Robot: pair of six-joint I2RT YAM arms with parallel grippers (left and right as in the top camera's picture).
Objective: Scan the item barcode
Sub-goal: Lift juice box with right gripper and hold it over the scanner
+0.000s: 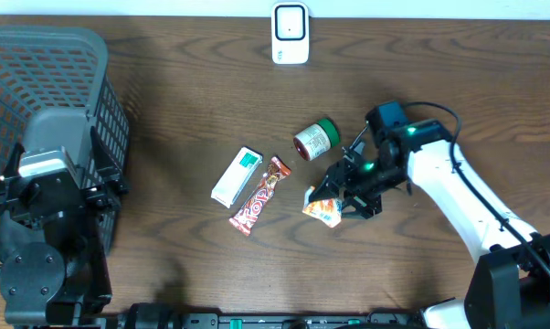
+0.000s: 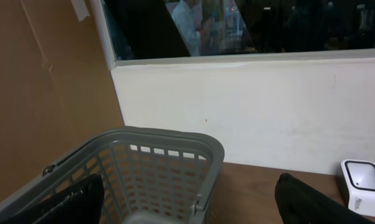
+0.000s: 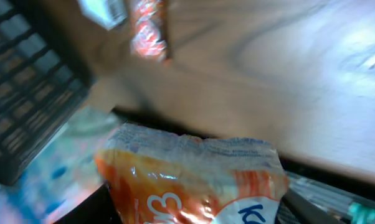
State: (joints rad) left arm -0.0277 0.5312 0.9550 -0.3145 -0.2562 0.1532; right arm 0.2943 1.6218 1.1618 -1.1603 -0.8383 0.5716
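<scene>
Right gripper (image 1: 337, 197) was clamped on the snack packet (image 1: 322, 212); left gripper (image 2: 187, 202) stood wide apart, basket (image 2: 169, 146) just below it.

The right wrist view is smeared by blur: the orange packet (image 3: 194, 180) is cut off by the lower edge, and its print cannot be read. What seems a candy bar (image 3: 149, 28) is cropped above.

Table (image 1: 184, 100) dark grained wood, satin; basket (image 1: 47, 68) grey plastic mesh; snack packet (image 1: 322, 212) glossy crinkled film
</scene>
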